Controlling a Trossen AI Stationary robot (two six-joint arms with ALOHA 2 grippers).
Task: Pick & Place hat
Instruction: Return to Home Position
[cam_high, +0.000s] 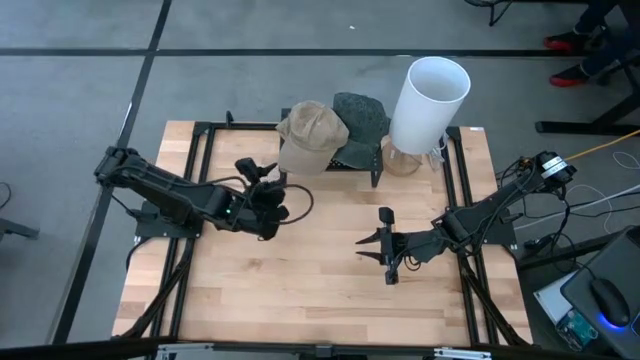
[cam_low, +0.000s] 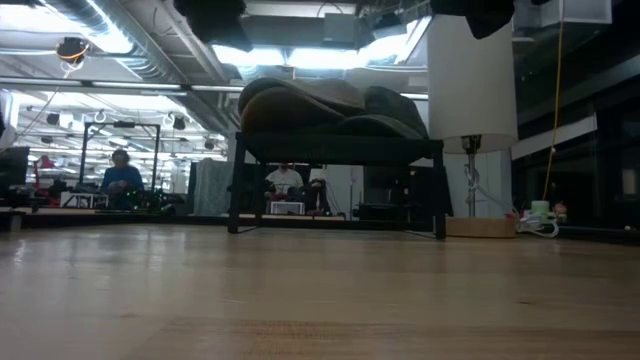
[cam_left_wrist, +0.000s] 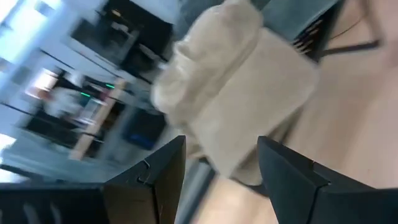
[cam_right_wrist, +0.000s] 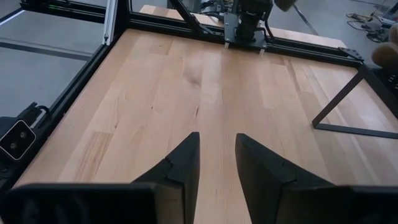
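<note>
A tan hat (cam_high: 310, 135) lies on top of a black rack (cam_high: 378, 170) at the table's far middle, its brim drooping over the rack's near edge. A dark grey hat (cam_high: 362, 120) lies next to it on the rack, toward the right. In the low view both hats (cam_low: 330, 105) sit on the rack's top bar. My left gripper (cam_high: 272, 192) hovers just near-left of the tan hat (cam_left_wrist: 242, 93), open, its fingers (cam_left_wrist: 155, 180) apart and short of the brim. My right gripper (cam_high: 368, 248) hangs open over the table's middle right with nothing between its fingers (cam_right_wrist: 180, 165).
A tall white lamp (cam_high: 430, 100) on a wooden foot stands at the far right beside the rack. Black frame rails (cam_high: 195, 180) run along the table's left and right sides. Bare wood (cam_high: 320, 280) spreads across the near half.
</note>
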